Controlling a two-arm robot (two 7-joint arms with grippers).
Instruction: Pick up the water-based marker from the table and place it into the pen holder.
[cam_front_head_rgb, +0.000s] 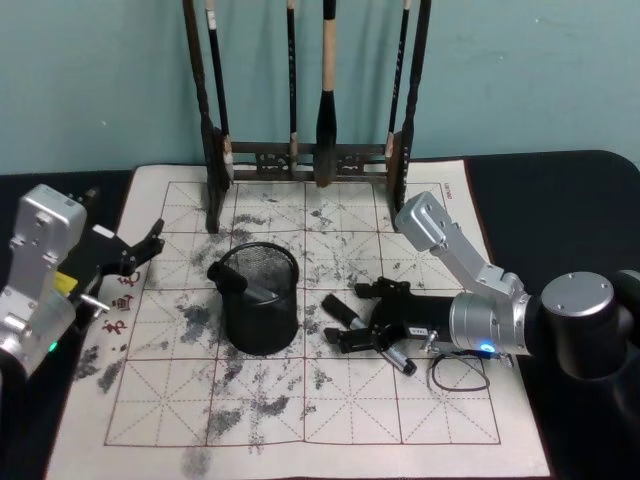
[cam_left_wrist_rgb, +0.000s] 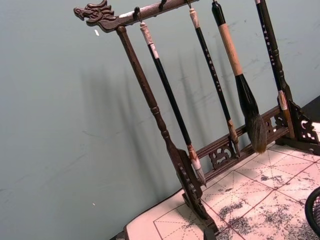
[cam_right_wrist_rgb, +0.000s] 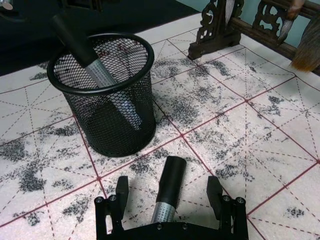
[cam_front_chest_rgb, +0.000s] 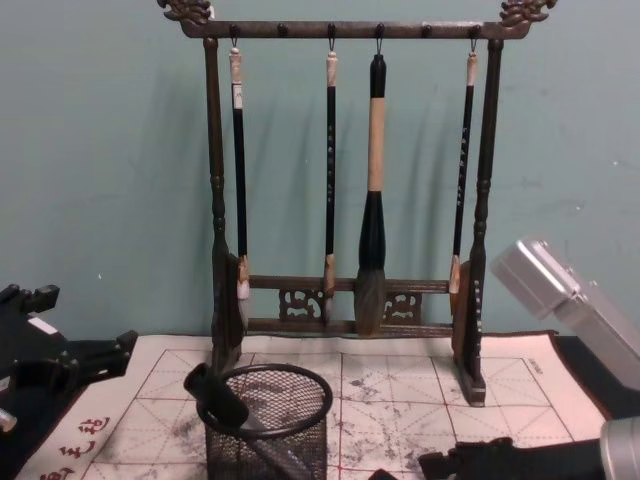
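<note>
A water-based marker (cam_right_wrist_rgb: 168, 186) with a black cap and silver barrel lies on the mat, its tail end (cam_front_head_rgb: 402, 362) poking out under my right arm. My right gripper (cam_right_wrist_rgb: 168, 192) is low over the mat and open, one finger on each side of the marker and not touching it. It (cam_front_head_rgb: 347, 325) sits just right of the pen holder (cam_front_head_rgb: 258, 305), a black mesh cup (cam_right_wrist_rgb: 102, 112). Another marker (cam_right_wrist_rgb: 95, 65) leans inside the cup, its black end over the rim (cam_front_head_rgb: 230, 278). My left gripper (cam_front_head_rgb: 148, 248) hangs open and empty at the mat's left edge.
A tall dark wooden brush rack (cam_front_head_rgb: 300, 155) with several hanging brushes (cam_front_chest_rgb: 372, 190) stands at the back of the ink-stained practice mat (cam_front_head_rgb: 300, 400). A black cable loop (cam_front_head_rgb: 460, 378) lies beside my right wrist. The teal wall (cam_left_wrist_rgb: 60, 125) is close behind the rack.
</note>
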